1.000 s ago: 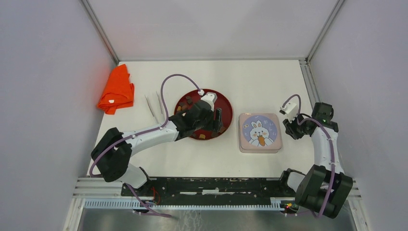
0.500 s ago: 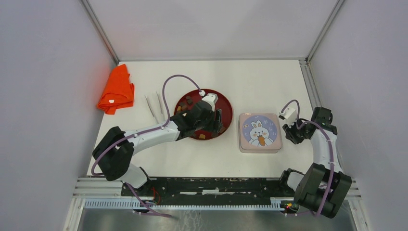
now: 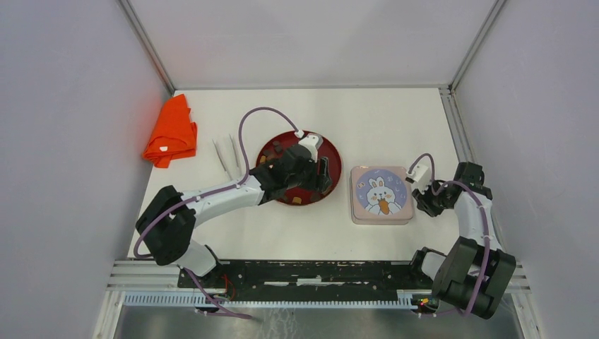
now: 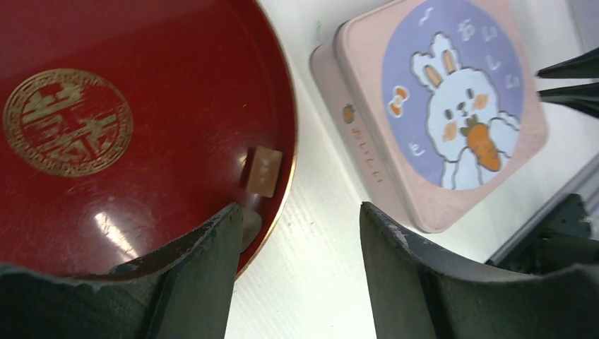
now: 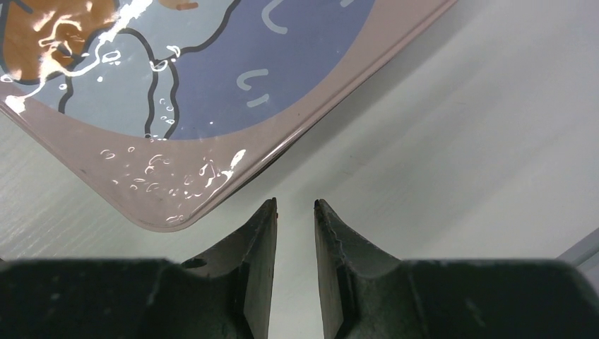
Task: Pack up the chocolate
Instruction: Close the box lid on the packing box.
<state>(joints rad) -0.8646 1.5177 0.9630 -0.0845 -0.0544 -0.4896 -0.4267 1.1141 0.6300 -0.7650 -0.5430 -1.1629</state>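
1. The left hand (image 4: 302,212) is held low over the right edge of the red plate (image 4: 176,63). Its two dark fingers are spread wide, and nothing is pinched between them.
2. One piece of the chocolate (image 4: 263,169) is seen just ahead of the left finger. It is small, tan and squarish, and it lies flat on the plate right by the rim.
3. More small pieces are seen on the plate from above, some dark and some tan. A few are partly hidden by the left arm.
4. The plate is round, shiny and smooth. A round gold sign (image 4: 67,131) is printed in its middle.
5. The right hand (image 5: 294,206) is held low at the right corner of the pink tin (image 5: 141,106). Its fingers are almost pressed together, a thin gap is left, and nothing is held.
6. The tin is square with rounded corners, and its lid is on. A white rabbit with an orange carrot is drawn on the glossy lid.
7. The tin lies on the white worktop (image 3: 395,127), just right of the plate.
8. An orange cloth (image 3: 171,131) is bunched up far to the left. Two thin white tools (image 3: 226,152) lie between it and the plate.
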